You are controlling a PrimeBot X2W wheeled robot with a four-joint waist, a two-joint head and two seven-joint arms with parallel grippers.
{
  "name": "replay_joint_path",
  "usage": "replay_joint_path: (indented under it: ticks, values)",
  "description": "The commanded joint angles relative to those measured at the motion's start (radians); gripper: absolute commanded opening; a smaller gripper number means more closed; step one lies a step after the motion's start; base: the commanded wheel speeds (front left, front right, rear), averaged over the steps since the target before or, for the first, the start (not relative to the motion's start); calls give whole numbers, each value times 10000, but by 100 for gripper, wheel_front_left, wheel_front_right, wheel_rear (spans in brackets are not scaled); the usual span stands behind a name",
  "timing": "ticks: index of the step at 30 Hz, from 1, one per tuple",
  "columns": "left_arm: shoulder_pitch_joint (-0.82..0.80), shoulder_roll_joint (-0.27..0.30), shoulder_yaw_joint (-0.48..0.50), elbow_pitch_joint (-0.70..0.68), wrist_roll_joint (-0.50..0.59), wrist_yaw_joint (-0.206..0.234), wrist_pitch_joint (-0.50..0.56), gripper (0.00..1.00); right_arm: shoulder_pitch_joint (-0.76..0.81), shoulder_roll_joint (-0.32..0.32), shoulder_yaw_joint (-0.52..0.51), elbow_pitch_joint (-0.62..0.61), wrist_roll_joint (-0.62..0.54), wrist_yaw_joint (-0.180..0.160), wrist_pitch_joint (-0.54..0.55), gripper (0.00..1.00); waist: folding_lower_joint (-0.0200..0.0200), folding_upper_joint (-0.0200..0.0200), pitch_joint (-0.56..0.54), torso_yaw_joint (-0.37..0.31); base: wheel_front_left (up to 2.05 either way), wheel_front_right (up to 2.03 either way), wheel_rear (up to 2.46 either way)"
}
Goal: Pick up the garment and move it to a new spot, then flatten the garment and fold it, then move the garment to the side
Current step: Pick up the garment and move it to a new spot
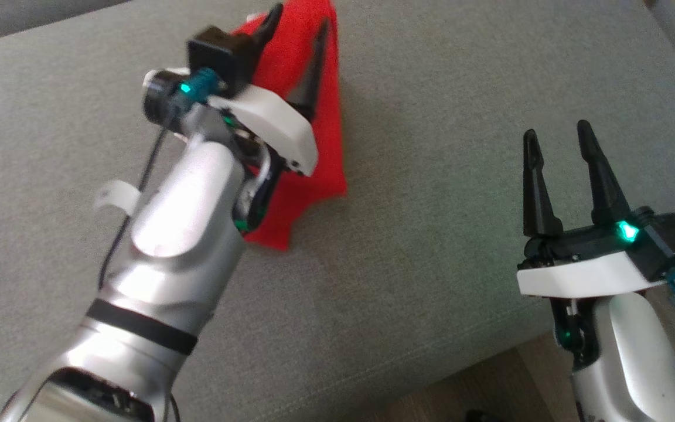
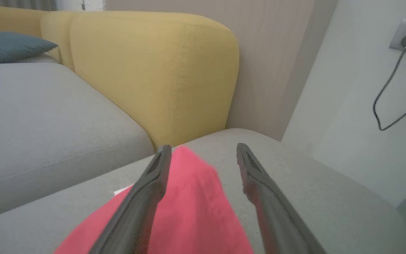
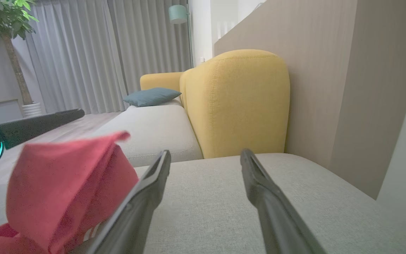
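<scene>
The garment [image 1: 326, 117] is a red cloth lying bunched on the grey sofa seat [image 1: 431, 252]. My left gripper [image 1: 299, 17] stands open right over it, one dark finger on either side of its upper part. Between the spread fingers in the left wrist view, the garment [image 2: 192, 204] runs down to the bottom edge under my left gripper [image 2: 203, 148]. At the left of the right wrist view the garment [image 3: 65, 183] rises in a peak. My right gripper [image 1: 556, 130] is open and holds nothing, well to the right of the cloth above the seat's front edge; my right gripper [image 3: 205, 152] points at bare cushion.
A yellow backrest [image 3: 238, 102] stands behind the seat, with a blue cushion [image 3: 152, 96] on the neighbouring seat. A wall socket with a hanging cable [image 2: 405, 42] is at the right. Wooden floor [image 1: 490, 381] shows beyond the seat's front edge.
</scene>
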Motion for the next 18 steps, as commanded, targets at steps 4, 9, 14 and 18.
replay_joint_path:
  ticks: [4, 9, 14, 18]
  values:
    - [-389, 122, -403, 219, -635, 248, -503, 100, -114, -52, 16, -343, 51, 40, -64, 100, 0, -1, 80, 156, 0, 0, 0]
    - [-266, 122, -413, 401, -908, 382, -775, 100, -32, -52, -137, -257, -166, 40, -64, 100, 0, -1, -176, 844, 0, 0, 0]
    - [225, 394, 47, 102, -738, 488, -877, 100, 143, -52, -317, -68, -515, 40, -64, 100, 0, -1, -660, 1911, 0, 0, 0]
    - [1291, 948, 672, -978, -386, 518, -883, 100, 350, -52, -428, 127, -709, 40, -64, 100, 0, -1, -1104, 2696, 0, 0, 0]
